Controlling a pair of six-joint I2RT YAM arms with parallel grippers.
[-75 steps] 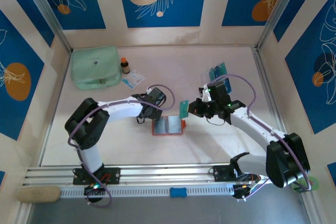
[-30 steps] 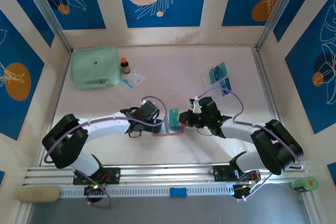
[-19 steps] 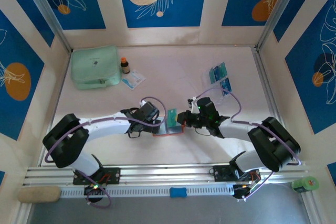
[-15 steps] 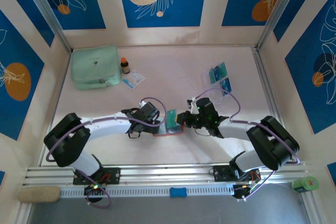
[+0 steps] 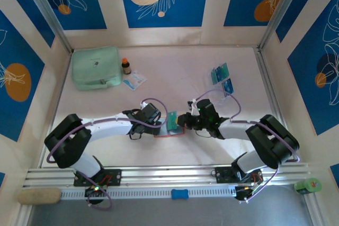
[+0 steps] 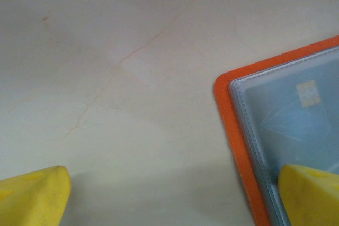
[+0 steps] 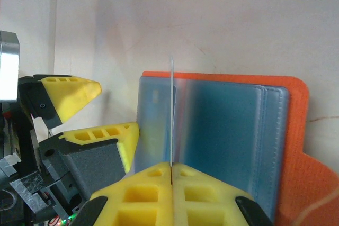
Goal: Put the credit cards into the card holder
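one card at the pocket, two left on the table

nearest the arm bases, the card holder (image 5: pixel 169 129) lies open on the table (image 5: pixel 180 67). the left gripper (image 6: pixel 173 179) is spread, and one yellow finger (image 6: pixel 310 194) rests on the holder's clear pocket, apparently pinning it flat. the right gripper (image 7: pixel 171 168) is pinched on a teal card (image 5: pixel 172 119), which it holds edge-on over the pockets and, i judge, has not yet slid in. a chip mark under the sleeve suggests one card is already stowed. farther off, two credit cards (image 5: pixel 220 72) lie untouched, well apart from the holder. at the back are a mint pouch (image 5: pixel 96 67) and a small bottle (image 5: pixel 126 66).
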